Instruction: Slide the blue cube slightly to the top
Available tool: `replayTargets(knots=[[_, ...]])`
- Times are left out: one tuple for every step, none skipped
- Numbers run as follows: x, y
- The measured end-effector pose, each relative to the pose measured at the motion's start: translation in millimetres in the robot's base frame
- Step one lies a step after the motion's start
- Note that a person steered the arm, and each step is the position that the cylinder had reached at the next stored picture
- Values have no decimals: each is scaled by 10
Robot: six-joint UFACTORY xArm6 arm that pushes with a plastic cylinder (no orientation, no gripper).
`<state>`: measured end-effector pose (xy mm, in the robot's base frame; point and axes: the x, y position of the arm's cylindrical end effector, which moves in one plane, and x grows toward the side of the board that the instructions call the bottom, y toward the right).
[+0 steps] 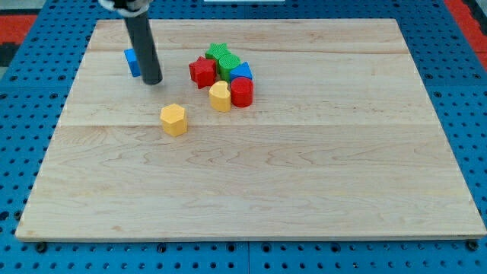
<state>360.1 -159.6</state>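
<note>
The blue cube (pixel 133 62) sits near the view's top left of the wooden board (pixel 251 175), partly hidden behind the dark rod. My tip (pixel 152 81) rests on the board just to the right of and slightly below the blue cube, touching or almost touching it.
A cluster stands to the right: a red star (pixel 202 71), a green star (pixel 219 53), a green block (pixel 228 67), a blue block (pixel 241 71), a red cylinder (pixel 242 92) and a yellow heart (pixel 220 97). A yellow hexagon (pixel 173 119) lies below my tip.
</note>
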Motion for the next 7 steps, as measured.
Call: replayTargets(knots=[[-508,-97],[-752,20],[-681,-28],[-420,-52],[-694,-264],[-561,-273],[-523,-602]])
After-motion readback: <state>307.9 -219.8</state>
